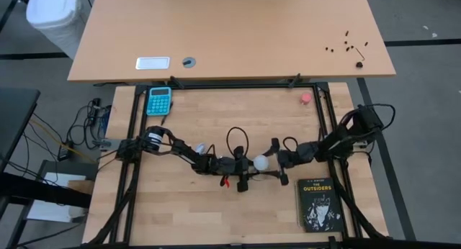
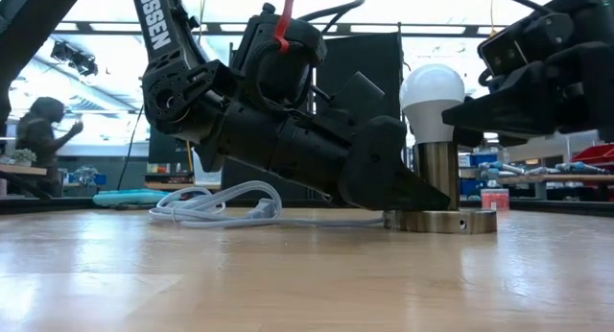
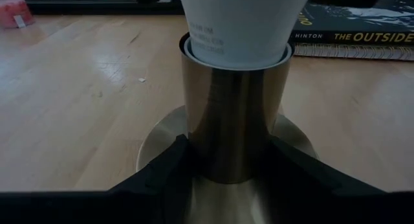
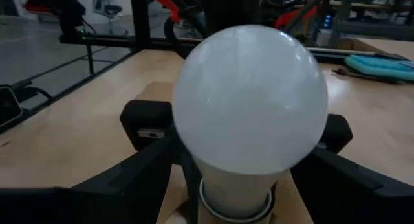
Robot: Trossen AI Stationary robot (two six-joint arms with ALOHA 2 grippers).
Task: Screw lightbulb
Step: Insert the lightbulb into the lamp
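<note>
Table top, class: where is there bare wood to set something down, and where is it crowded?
Bare wood lies between the calculator and the pink object, and along the near edge left of the book. The middle is crowded: the left gripper holds the socket, and the right gripper flanks the lightbulb.

We look straight down and level across the table (image 1: 216,220); both wrist cameras closely face the lightbulb (image 4: 249,101).
</note>
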